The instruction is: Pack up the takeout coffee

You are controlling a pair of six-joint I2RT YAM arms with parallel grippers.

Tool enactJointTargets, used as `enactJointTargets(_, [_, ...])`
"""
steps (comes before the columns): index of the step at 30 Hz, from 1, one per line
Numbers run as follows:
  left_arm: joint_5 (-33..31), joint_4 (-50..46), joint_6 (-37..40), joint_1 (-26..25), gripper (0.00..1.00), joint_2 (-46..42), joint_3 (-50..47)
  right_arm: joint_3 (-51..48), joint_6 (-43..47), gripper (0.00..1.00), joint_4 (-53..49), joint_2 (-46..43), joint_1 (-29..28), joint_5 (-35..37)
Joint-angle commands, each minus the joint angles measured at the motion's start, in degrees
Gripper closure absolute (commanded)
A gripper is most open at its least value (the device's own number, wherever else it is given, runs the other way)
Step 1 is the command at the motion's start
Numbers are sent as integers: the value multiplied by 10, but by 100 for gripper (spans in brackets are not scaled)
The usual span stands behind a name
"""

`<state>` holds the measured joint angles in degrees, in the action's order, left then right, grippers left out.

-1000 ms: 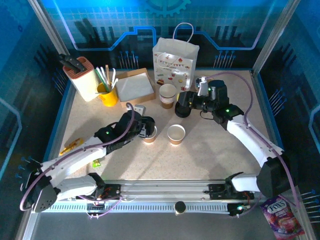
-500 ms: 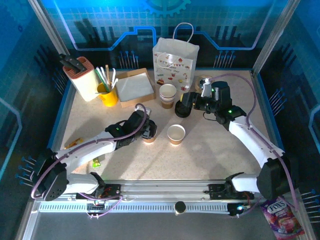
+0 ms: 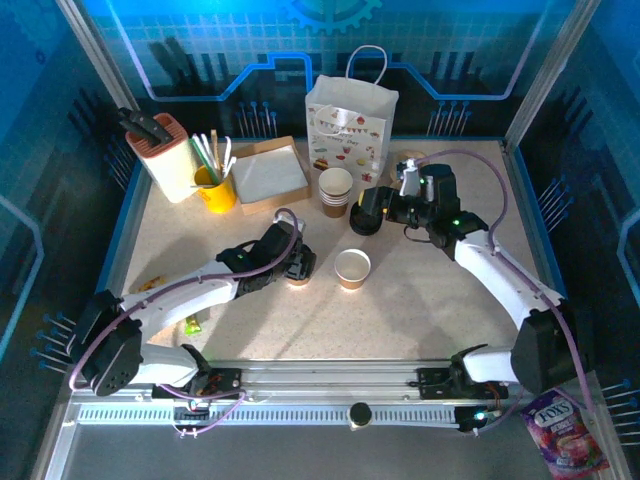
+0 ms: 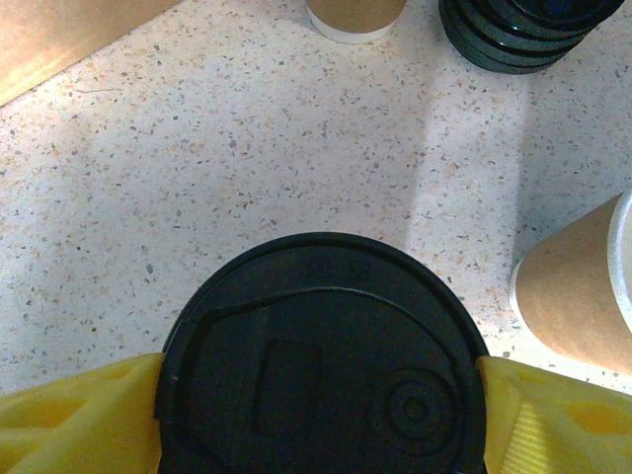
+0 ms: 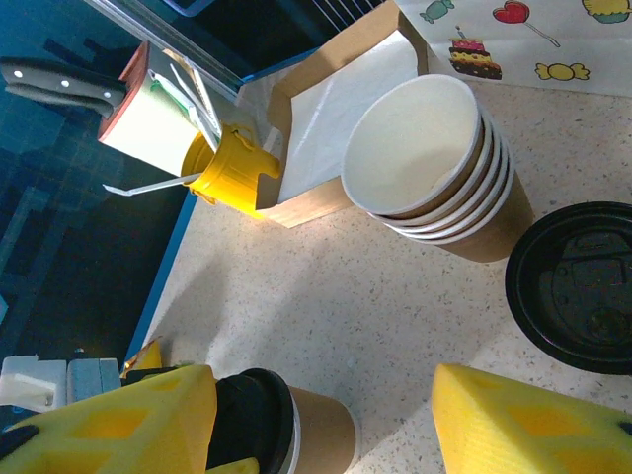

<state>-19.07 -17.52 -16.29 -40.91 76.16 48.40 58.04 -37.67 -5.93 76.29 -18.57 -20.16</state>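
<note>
Near the middle of the table (image 3: 420, 300), the left gripper (image 3: 297, 263) sits around a lidded cup (image 4: 321, 365) that stands upright on the speckled top. From the left wrist, its 2 yellow fingers (image 4: 69, 420) flank the black lid, 1 at each side and close against the rim. Whether they press on the cup or merely bracket it cannot be told. Just right of it stands an open cup (image 3: 352, 268), upright, white inside, with no lid, near the lidded cup but apart from it.

Farther back, a cup stack (image 3: 336, 190) of nested brown cups stands in front of the bag (image 3: 350, 125). A lid stack (image 3: 364, 216) of black lids lies just beside the cup stack on its right. The right gripper (image 5: 324, 383) hangs by the lid stack, pointing toward the left arm. From the right wrist, its 2 yellow fingers (image 5: 523, 420) stand wide apart with bare table between them, clamped on nothing. The lid stack lies off to their right and the cup stack is ahead.

The bag is white, printed with sweets, and stands upright with its handle up. At the back left are a knife block (image 3: 160, 140), a yellow mug (image 3: 215, 188) holding straws, and a shallow brown box (image 3: 270, 172) with white paper in it. The box is just left of the cup stack. A purple packet (image 3: 560, 428) lies off the table at the near right corner.
</note>
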Motion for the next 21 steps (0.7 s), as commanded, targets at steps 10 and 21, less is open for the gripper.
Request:
enactJointTargets(10, [17,11,13,-5,19,11,-10,-6,-10,39,15,15,9,-16])
enactJointTargets(21, [27,16,7,-4,17,-9,-15,-7,-10,39,15,21,8,-18])
